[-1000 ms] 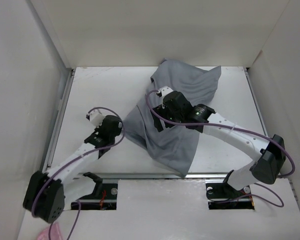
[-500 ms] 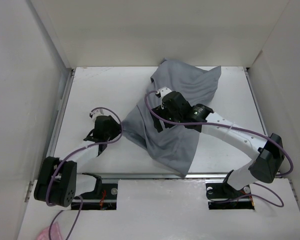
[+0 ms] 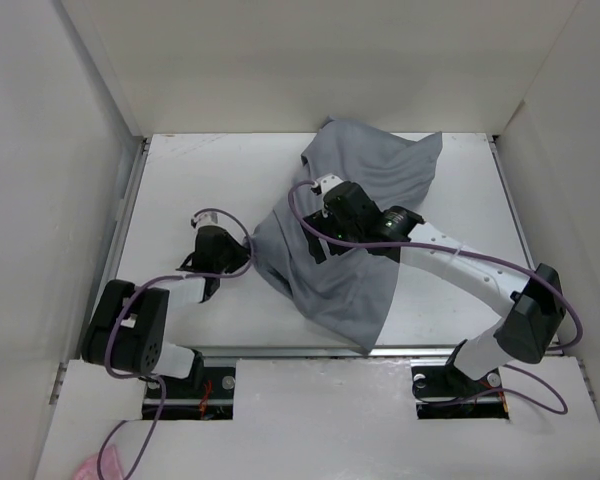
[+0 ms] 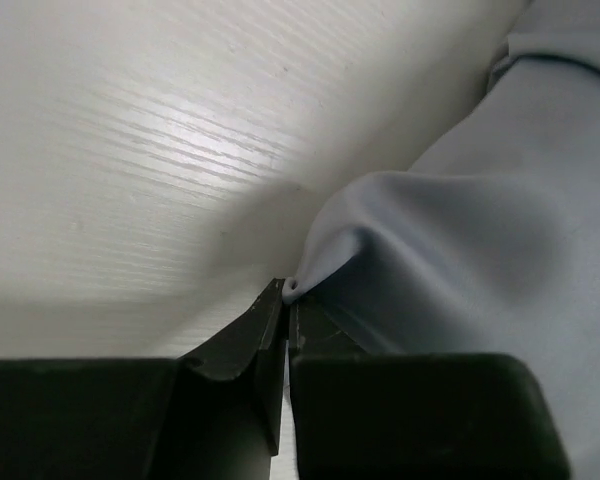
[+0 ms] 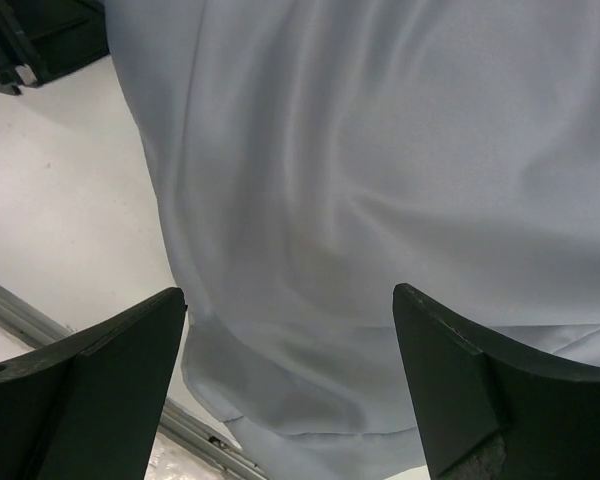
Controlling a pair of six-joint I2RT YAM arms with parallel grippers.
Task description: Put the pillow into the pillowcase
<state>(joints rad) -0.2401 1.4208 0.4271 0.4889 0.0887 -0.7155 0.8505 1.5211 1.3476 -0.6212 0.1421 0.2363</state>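
Top external view: the pillowcase (image 3: pixel 380 175) lies crumpled on the white tabletop (image 3: pixel 195 170), running from the far middle down toward the near edge, where its lowest corner reaches the metal rail (image 3: pixel 280 351) at the front. Its left side comes to a point just beside the left gripper (image 3: pixel 242 247), which lies low over the tabletop. The right arm reaches across the cloth from the right, and the right gripper (image 3: pixel 315 248) hangs above the middle of the pillowcase.

Left wrist view: the left gripper (image 4: pixel 286 298) has its jaws pressed together, with a small fold of the grey pillowcase (image 4: pixel 460 230) pinched at the very tips. The cloth rises from that pinch in a smooth ridge; bare tabletop (image 4: pixel 130 130) lies to the left.

Right wrist view: the right gripper (image 5: pixel 290 295) has its fingers (image 5: pixel 110 370) spread wide apart, holding nothing, above the wrinkled pillowcase (image 5: pixel 360 150). They do not touch the cloth.
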